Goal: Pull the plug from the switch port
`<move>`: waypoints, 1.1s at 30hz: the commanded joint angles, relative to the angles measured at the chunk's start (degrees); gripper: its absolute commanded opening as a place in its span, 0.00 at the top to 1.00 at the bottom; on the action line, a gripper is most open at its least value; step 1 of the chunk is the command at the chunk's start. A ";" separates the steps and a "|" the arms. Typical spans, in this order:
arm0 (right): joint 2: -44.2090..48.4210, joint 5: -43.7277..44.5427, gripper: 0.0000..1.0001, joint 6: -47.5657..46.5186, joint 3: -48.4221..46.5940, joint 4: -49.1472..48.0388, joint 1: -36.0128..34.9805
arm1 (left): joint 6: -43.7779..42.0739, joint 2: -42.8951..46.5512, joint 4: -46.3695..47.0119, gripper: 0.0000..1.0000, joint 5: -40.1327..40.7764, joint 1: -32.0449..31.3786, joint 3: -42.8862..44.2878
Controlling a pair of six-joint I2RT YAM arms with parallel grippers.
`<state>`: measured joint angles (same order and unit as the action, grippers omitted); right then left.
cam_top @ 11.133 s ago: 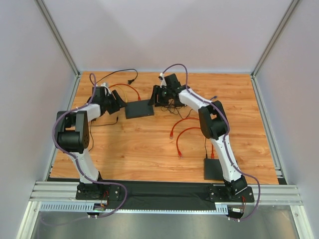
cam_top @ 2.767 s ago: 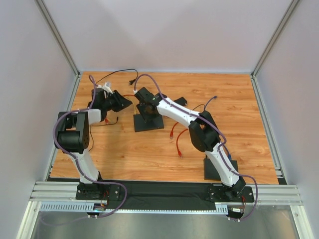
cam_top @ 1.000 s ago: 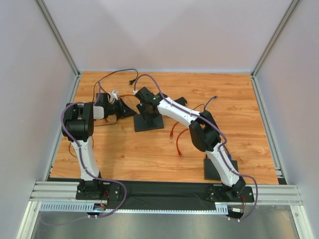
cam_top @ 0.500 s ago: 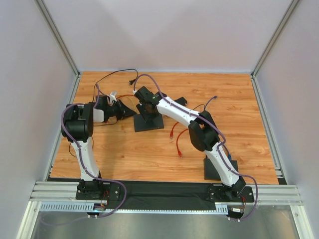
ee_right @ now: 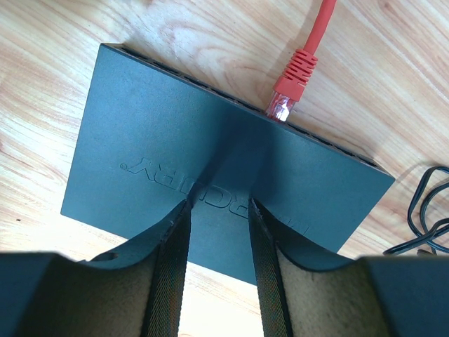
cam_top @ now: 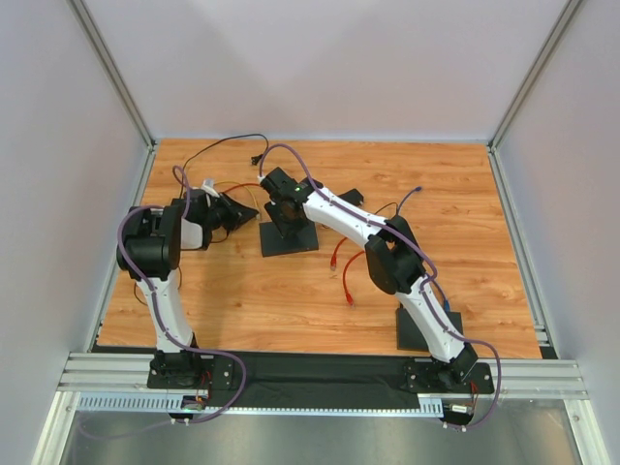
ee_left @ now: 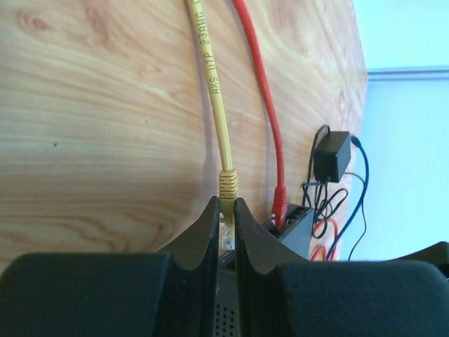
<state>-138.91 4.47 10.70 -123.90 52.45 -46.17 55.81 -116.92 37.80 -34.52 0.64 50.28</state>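
Yellow plug (ee_left: 226,214): being pinched at its clear body, just beside the switch (ee_right: 210,133) on the far half of the counter (cam_top: 291,300). Whether its tip is sitting in a port cannot be told.
Left tool (ee_left: 226,202): being pressed together on that plug, one finger along each side.
Right tool (ee_right: 219,202): being held spread over the switch lid; contact cannot be confirmed.
Red plug (ee_right: 291,88): being shown seated at the port edge, the only plug seen there from the right wrist.
Risk, latch: if the tab is not being squeezed, the plug could be jammed and the yellow cable (ee_left: 210,77) strained.
Risk, switch: if it is not being pinned down, it could be dragged along with the pull.
Risk, neighbour: the red cable (ee_left: 263,98) is being run just beside and could be snagged.
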 commanded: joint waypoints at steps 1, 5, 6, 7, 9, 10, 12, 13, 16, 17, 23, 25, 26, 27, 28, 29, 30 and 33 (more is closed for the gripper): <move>-9.01 -1.56 0.60 0.20 4.37 11.80 -0.67 | 0.35 2.75 6.85 1.00 1.74 0.06 0.17; -9.10 -2.27 0.60 0.20 4.10 11.71 -0.67 | -3.14 5.99 2.56 1.00 2.09 0.15 0.61; -9.10 -2.01 0.60 0.11 4.36 11.80 -0.67 | -4.47 7.22 -1.81 1.00 3.14 0.15 0.69; -9.01 -1.92 0.60 -0.06 4.36 11.80 -0.67 | -7.70 9.93 -4.64 1.00 4.02 0.15 0.96; -8.31 -1.49 0.60 -0.15 4.71 11.80 -0.67 | -10.62 12.76 -14.18 1.00 6.03 0.06 1.48; -7.96 -1.31 0.59 -0.41 5.50 11.72 -0.67 | -12.20 14.08 -16.68 1.00 7.79 0.15 1.57; -6.56 -1.22 0.60 -0.68 6.29 10.93 -0.59 | -15.27 17.60 -23.52 1.00 10.94 0.06 1.22; -6.20 -1.39 0.59 -0.85 6.56 10.75 -0.67 | -16.25 19.70 -25.74 1.00 12.27 0.15 1.22; -5.32 -1.83 0.59 -1.47 6.13 10.83 -0.67 | -19.59 22.34 -31.90 1.00 17.10 0.23 0.61; -5.06 -1.92 0.59 -1.38 6.12 10.75 -0.59 | -20.30 22.70 -32.78 1.00 17.82 0.32 0.35; -3.91 -2.71 0.59 -1.29 6.65 10.57 -0.58 | -20.66 21.83 -37.62 1.00 21.95 2.43 0.51; -3.12 -2.71 0.59 -1.12 7.35 9.87 -0.59 | -20.48 20.08 -39.38 1.00 22.48 2.96 1.31; -2.77 -2.80 0.59 -1.12 7.79 9.35 -0.59 | -20.13 19.46 -39.56 1.00 22.48 3.13 1.74; -2.42 -2.89 0.59 -1.12 7.79 9.25 -0.59 | -19.78 19.02 -39.39 1.00 22.31 3.40 1.92; -2.24 -2.97 0.59 -1.12 7.71 9.17 -0.59 | -19.17 18.58 -38.86 1.00 21.96 3.49 1.75; -1.81 -3.06 0.59 -1.03 7.70 8.82 -0.59 | -19.16 18.66 -38.16 1.00 21.61 3.49 1.49; -1.71 -3.24 0.59 -1.03 7.70 8.64 -0.59 | -19.16 18.75 -38.15 1.00 21.17 3.57 1.40; -1.01 -3.59 0.59 -0.86 7.62 8.29 -0.67 | -18.98 19.80 -35.96 0.84 21.16 3.57 0.96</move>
<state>-136.51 3.75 9.98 -120.16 50.46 -46.35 37.17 -98.35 0.75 -14.41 3.79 50.35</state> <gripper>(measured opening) 0.410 0.149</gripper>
